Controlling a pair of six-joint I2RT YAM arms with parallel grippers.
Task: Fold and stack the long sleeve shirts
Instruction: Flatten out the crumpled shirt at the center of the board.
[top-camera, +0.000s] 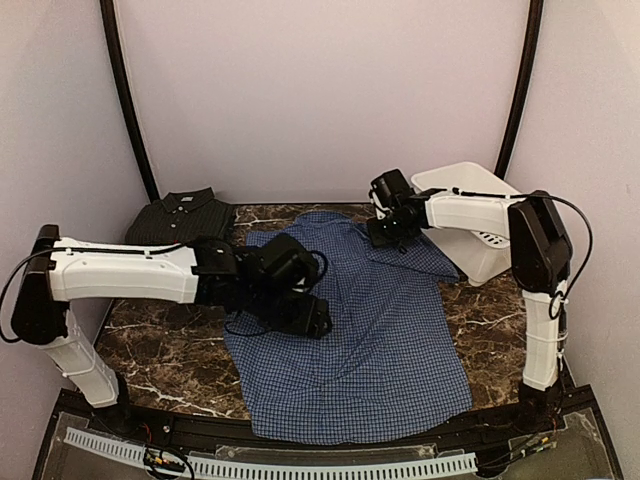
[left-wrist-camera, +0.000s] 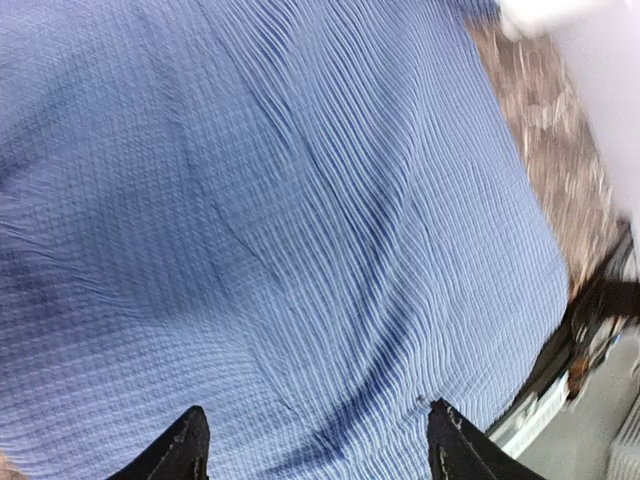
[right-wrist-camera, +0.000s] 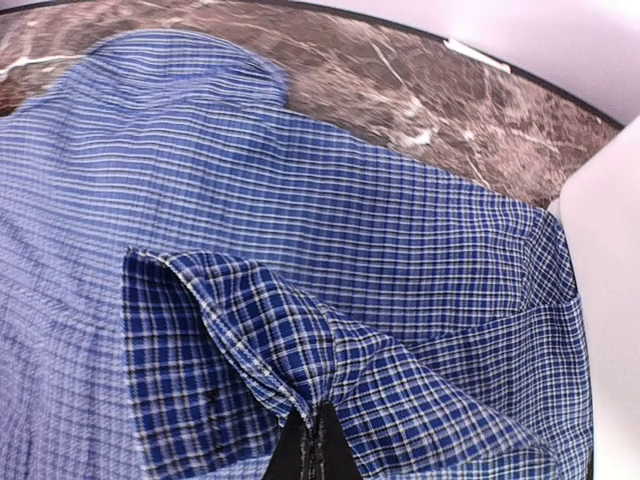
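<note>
blue checked shirt (top-camera: 380, 340) lies spread beneath the parted left jaws; right jaws pinch its far fold.

blue shirt (top-camera: 370, 350) w/ fine white check | spread mostly flat, ctr of table (top-camera: 160, 350), hem at near edge | far-right part (sleeve or shoulder, can't tell) pinched up, underside showing | dark check shirt (top-camera: 180, 215) | folded, collar up, far-left corner
</note>
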